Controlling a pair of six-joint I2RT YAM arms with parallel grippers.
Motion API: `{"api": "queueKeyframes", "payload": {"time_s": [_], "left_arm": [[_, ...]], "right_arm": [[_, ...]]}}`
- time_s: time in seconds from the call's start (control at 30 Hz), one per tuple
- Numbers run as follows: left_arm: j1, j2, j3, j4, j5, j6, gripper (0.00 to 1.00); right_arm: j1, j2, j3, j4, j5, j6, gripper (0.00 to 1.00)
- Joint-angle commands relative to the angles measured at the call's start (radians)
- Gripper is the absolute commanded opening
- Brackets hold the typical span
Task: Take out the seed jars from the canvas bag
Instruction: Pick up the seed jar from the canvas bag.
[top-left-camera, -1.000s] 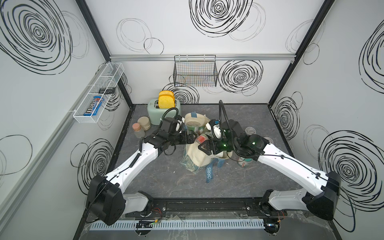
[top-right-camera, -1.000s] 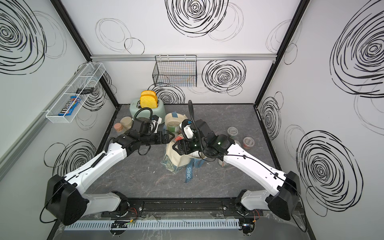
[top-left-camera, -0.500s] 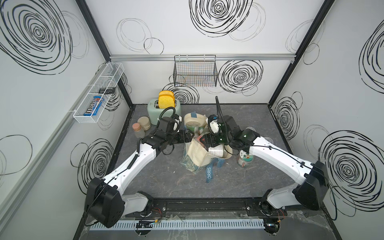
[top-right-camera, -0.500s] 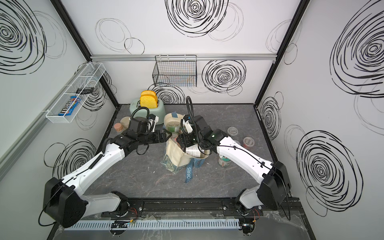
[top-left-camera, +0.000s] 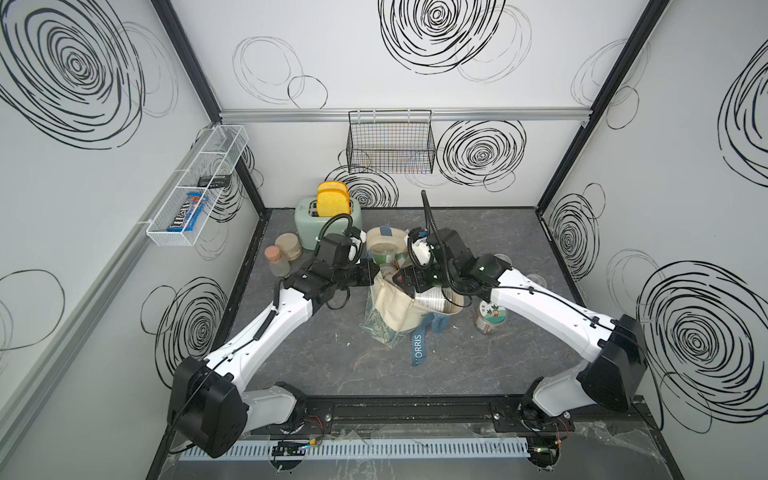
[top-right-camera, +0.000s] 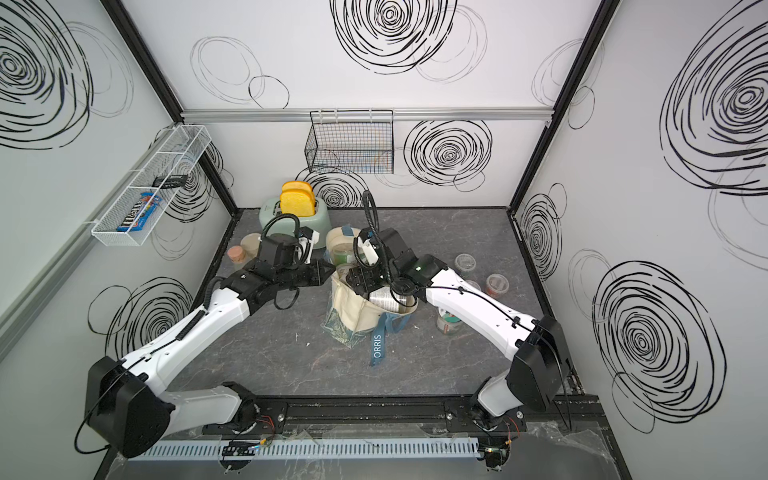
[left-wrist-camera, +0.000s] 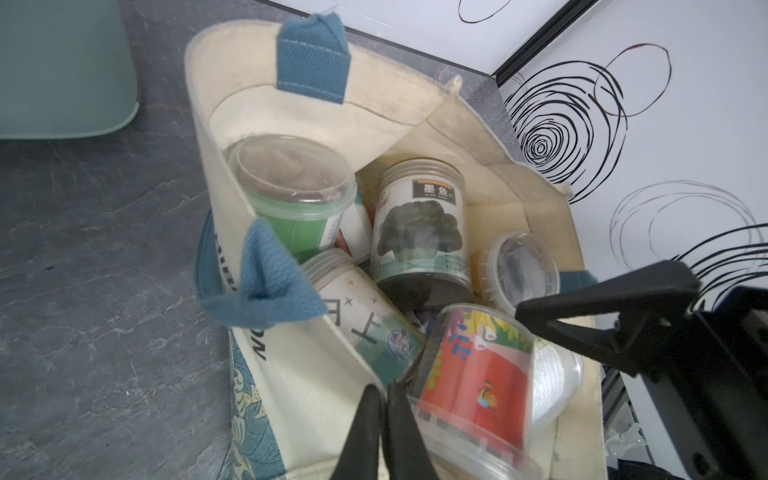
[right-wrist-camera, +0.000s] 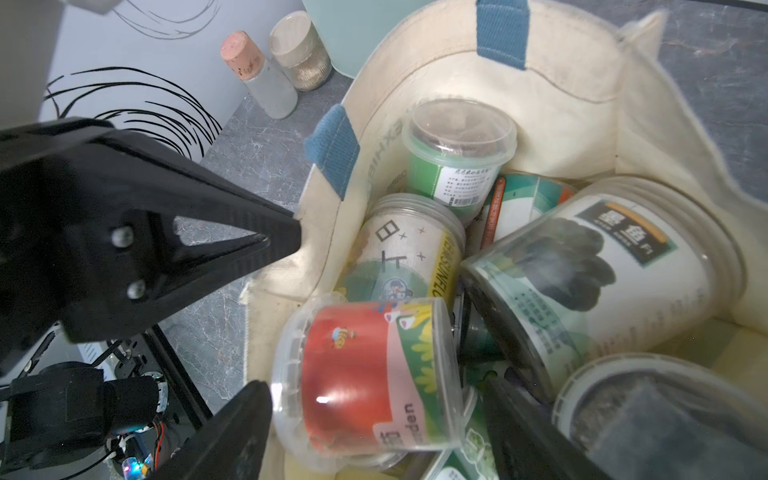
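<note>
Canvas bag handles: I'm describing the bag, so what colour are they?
Blue handles, best seen in the left wrist view.

White arm links, black joints, looped black cables. Left claw: black, triangular, two silver screws.

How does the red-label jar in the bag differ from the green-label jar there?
The red-label jar lies on its side; the green-label jar stands roughly upright against the wall of the canvas bag. The red-label jar sits between the open jaws of the right gripper; the green-label jar is untouched. Both are clear tubs with clear lids.
</note>
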Motion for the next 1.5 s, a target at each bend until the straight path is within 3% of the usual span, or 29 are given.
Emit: {"api": "queueKeyframes", "payload": {"time_s": [0.0,0.23,0.53,0.97,1.17,1.3,1.47], "left_arm": [[-0.007,-0.033,-0.038,-0.050,-0.022,0.004,0.07],[-0.016,-0.045,-0.077,-0.036,-0.023,-0.002,0.05],[-0.049,-0.046,-0.083,-0.013,-0.014,-0.018,0.00],[-0.108,-0.090,-0.161,0.003,-0.032,-0.036,0.00],[-0.109,-0.087,-0.188,0.020,-0.034,-0.039,0.00],[-0.111,-0.087,-0.182,0.021,-0.036,-0.039,0.00],[-0.109,-0.085,-0.172,0.017,-0.039,-0.037,0.00]], "right_arm": [[0.004,0.024,0.034,-0.030,0.022,-0.017,0.84],[0.020,0.057,0.050,-0.071,0.087,-0.039,0.85],[0.057,0.039,0.097,-0.073,0.106,-0.057,0.99],[0.043,0.078,0.093,-0.165,0.246,-0.006,0.99],[0.006,0.036,0.026,-0.109,0.140,0.011,0.94],[-0.022,0.005,-0.013,-0.047,-0.003,0.019,0.86],[-0.048,-0.016,-0.030,-0.020,-0.074,0.039,0.75]]}}
